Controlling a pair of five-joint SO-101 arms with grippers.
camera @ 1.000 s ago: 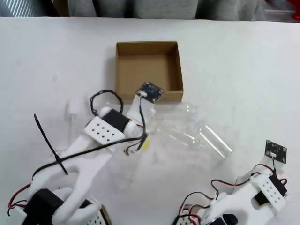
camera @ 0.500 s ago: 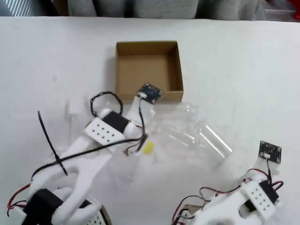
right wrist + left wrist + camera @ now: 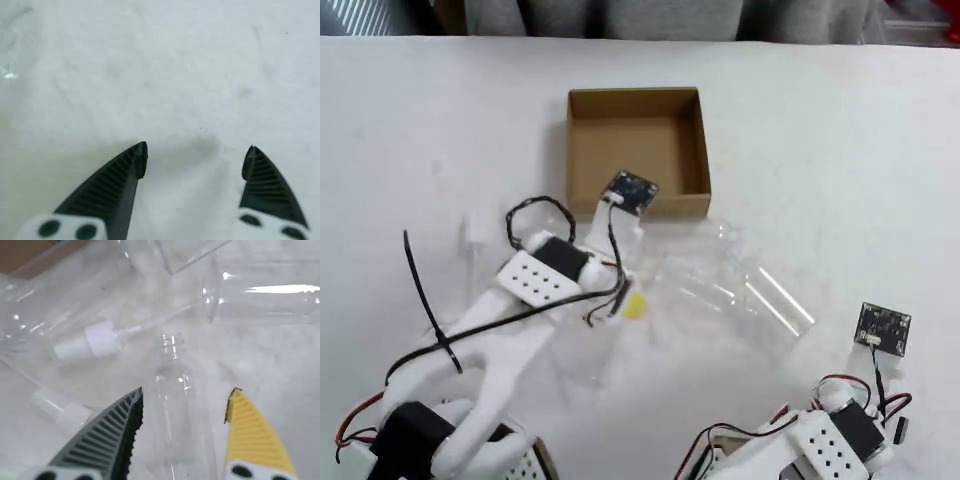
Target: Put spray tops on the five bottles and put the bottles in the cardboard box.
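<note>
Two sets of jaws, both mine, both spread wide. The left jaws straddle a clear plastic bottle (image 3: pixel 172 390) lying on the white worktop (image 3: pixel 820 130) just in front of the cardboard box (image 3: pixel 635 93), with its bare threaded neck pointing towards the box. Whether they touch it I cannot tell. The right jaws hang parted over bare worktop well away from the box, gripping nothing.

Just past the bottle's neck, nearer the box, lies a white spray top (image 3: pixel 95 342) with its thin dip tube trailing. A second spray top (image 3: pixel 60 410) rests beside my grey jaw. More clear bottles (image 3: pixel 265 295) lie jumbled together off the box's front corner, and by my reading none is capped or boxed.

I judge the bottle light, thin-walled and slick. It is round enough to roll off and soft enough to dent under a hard squeeze. The best hold looks to be across the body just below the shoulder, where the wall should be stiffer, leaving the neck free. The spray top seems small and rigid but its tube bendy, so it should be held by the collar.
</note>
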